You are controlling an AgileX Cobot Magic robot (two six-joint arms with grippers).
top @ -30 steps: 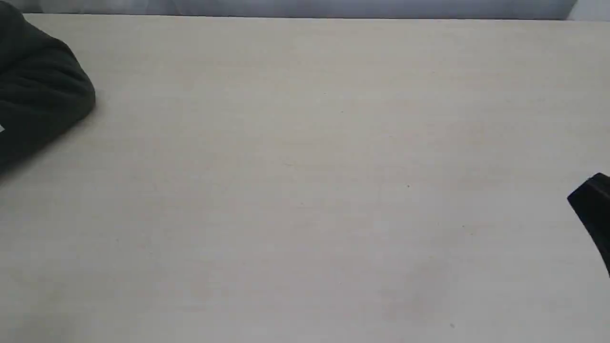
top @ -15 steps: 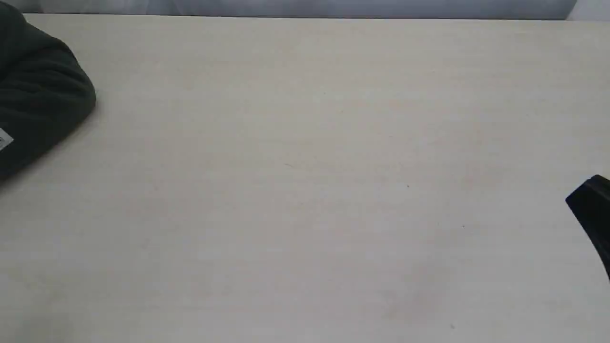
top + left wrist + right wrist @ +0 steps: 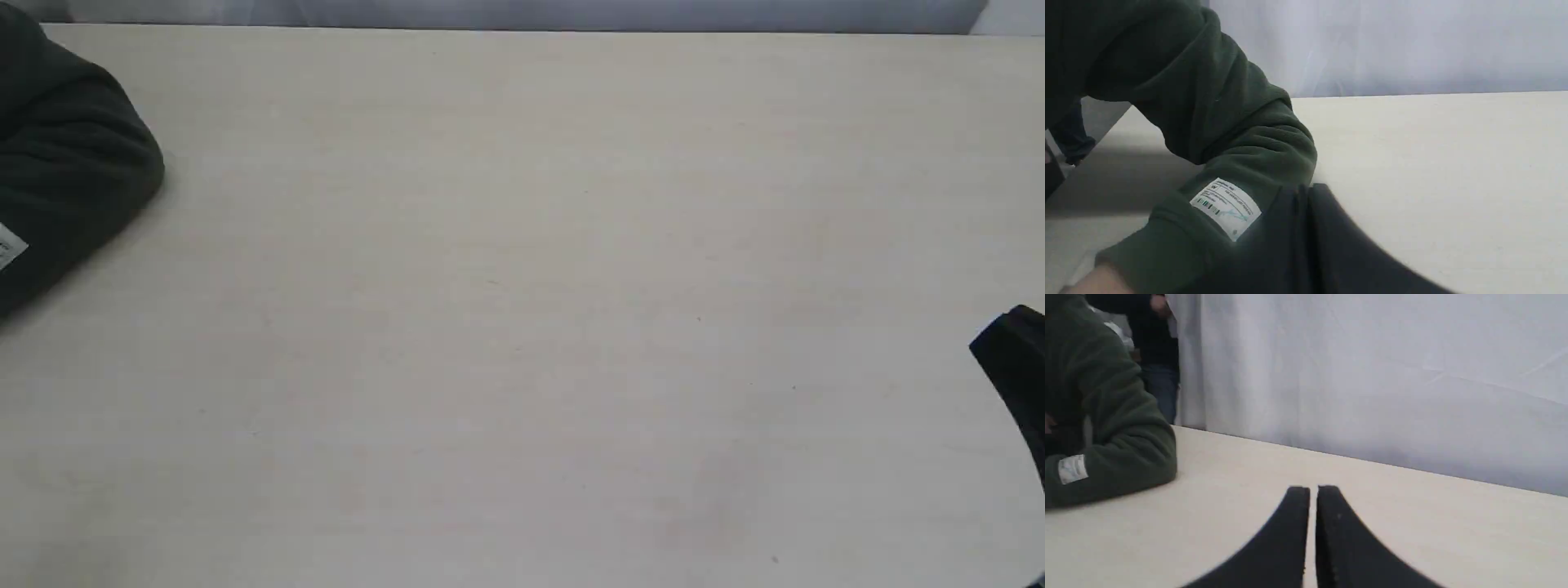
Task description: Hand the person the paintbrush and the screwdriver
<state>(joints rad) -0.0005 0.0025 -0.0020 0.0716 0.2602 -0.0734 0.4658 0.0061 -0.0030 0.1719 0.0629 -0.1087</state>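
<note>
Neither the paintbrush nor the screwdriver shows in any view. The person's dark green sleeve (image 3: 73, 180) rests on the table's far left corner, with a white label (image 3: 10, 247) on it. In the left wrist view the sleeve (image 3: 1229, 134) fills the space right beside my left gripper (image 3: 1306, 188), whose black fingers are pressed together with nothing between them. A bit of bare skin (image 3: 1098, 282) shows at the cuff. My right gripper (image 3: 1312, 491) is shut and empty, well above the table. Only its black tip (image 3: 1012, 351) shows at the right edge of the exterior view.
The pale wooden table (image 3: 522, 327) fills the exterior view. A white curtain (image 3: 1372, 375) hangs behind its far edge. A second person in dark clothes and jeans (image 3: 1155, 343) stands behind the curtain's left end.
The sleeve has shifted slightly, and its white label has come into the exterior view. The right gripper's tip has sunk a little at the right edge.
</note>
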